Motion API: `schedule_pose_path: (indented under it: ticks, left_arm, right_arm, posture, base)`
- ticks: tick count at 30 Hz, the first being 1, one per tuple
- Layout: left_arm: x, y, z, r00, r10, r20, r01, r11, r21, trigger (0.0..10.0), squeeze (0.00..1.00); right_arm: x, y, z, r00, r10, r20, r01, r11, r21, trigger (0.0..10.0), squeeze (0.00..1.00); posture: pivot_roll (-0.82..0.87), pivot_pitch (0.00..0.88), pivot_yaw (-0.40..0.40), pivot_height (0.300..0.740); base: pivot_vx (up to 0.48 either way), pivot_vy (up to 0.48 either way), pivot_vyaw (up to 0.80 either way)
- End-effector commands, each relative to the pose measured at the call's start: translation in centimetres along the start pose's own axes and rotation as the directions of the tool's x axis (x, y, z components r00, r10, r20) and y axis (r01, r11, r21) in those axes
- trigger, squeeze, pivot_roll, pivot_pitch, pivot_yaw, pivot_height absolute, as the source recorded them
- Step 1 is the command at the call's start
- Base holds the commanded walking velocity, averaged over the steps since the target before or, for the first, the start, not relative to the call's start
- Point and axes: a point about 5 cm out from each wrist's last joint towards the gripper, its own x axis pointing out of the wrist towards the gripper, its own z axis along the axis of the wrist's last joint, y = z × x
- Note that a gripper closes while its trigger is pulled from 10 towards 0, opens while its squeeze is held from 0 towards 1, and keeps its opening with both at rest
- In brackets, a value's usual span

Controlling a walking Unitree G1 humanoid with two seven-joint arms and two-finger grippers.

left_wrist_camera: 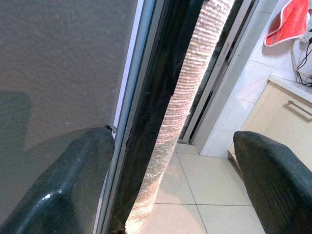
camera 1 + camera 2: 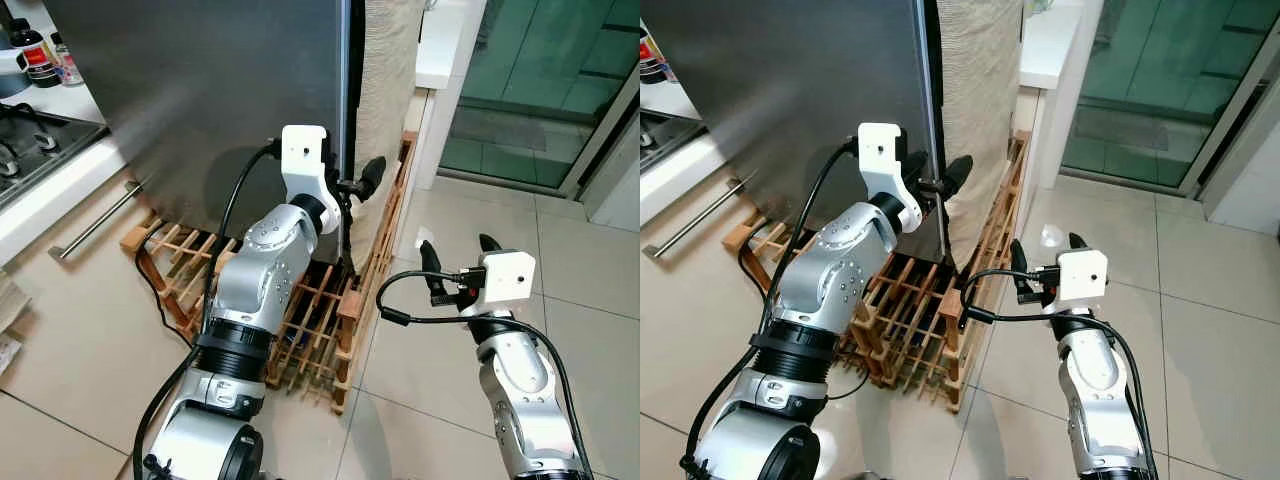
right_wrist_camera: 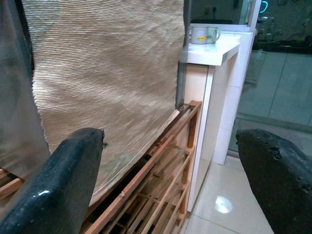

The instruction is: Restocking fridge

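Left end effector (image 2: 355,185) is straddling the fridge door (image 2: 220,100) edge, fingers apart; best to hook the edge firmly, then pull. Right end effector (image 2: 458,262) is hovering apart, right of the fridge door.

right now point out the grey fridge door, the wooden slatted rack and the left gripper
grey fridge door (image 2: 200,90), left eye view, bare front panel
wooden slatted rack (image 2: 385,215), left eye view, right side rail
left gripper (image 2: 362,183), left eye view, between fingertips at door edge

Left arm: raised and stretched forward, left gripper (image 2: 352,185) with fingers spread apart.
Right arm: held low, right gripper (image 2: 458,252) pointing up, fingers parted.
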Motion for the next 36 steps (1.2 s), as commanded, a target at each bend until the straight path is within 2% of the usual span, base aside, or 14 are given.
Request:
schedule_pose_path:
  ticks: [1, 6, 7, 18, 28, 36]
  left_arm:
    - [0.4, -0.3, 0.8, 1.000, -0.011, 0.026, 0.011, 1.000, 0.000, 10.0, 0.00]
    - [0.6, -0.9, 1.4, 0.998, -0.042, 0.036, 0.043, 0.999, -0.021, 10.0, 0.00]
    - [0.3, -1.2, 1.5, 0.998, -0.062, 0.032, 0.063, 0.998, -0.021, 10.0, 0.00]
    - [-0.3, -1.3, 0.9, 0.998, -0.064, 0.007, 0.064, 0.998, -0.025, 10.0, 0.00]
    - [0.5, -0.8, 0.8, 1.000, -0.020, -0.004, 0.020, 0.999, -0.035, 10.0, 0.00]
    - [1.2, -1.0, 1.0, 1.000, -0.028, -0.001, 0.027, 0.998, -0.053, 10.0, 0.00]
  right_arm:
    - [0.1, 0.1, 0.2, 1.000, 0.012, 0.000, -0.012, 1.000, 0.014, 10.0, 0.00]
    - [0.3, 0.2, 0.2, 1.000, 0.022, 0.001, -0.022, 1.000, 0.014, 10.0, 0.00]
    - [0.4, 0.1, 0.2, 1.000, 0.024, 0.000, -0.024, 1.000, 0.012, 10.0, 0.00]
    - [0.5, 0.1, 0.0, 0.999, 0.037, -0.012, -0.037, 0.999, 0.004, 10.0, 0.00]
    - [0.5, 0.3, -0.1, 0.999, 0.042, -0.014, -0.042, 0.999, 0.003, 10.0, 0.00]
    - [0.3, 0.4, -0.1, 0.999, 0.037, -0.014, -0.037, 0.999, 0.005, 10.0, 0.00]
  posture:
    - [-0.09, 0.000, 0.059, 0.740]
    - [-0.10, 0.000, 0.060, 0.740]
    - [-0.10, 0.000, 0.060, 0.740]
    - [-0.08, 0.000, 0.047, 0.740]
    - [-0.09, 0.000, 0.054, 0.740]
    - [-0.09, 0.000, 0.061, 0.740]
  base:
    - [0.000, 0.000, 0.00]
    - [0.000, 0.000, 0.00]
    - [0.000, 0.000, 0.00]
    - [0.000, 0.000, 0.00]
    - [0.000, 0.000, 0.00]
    - [0.000, 0.000, 0.00]
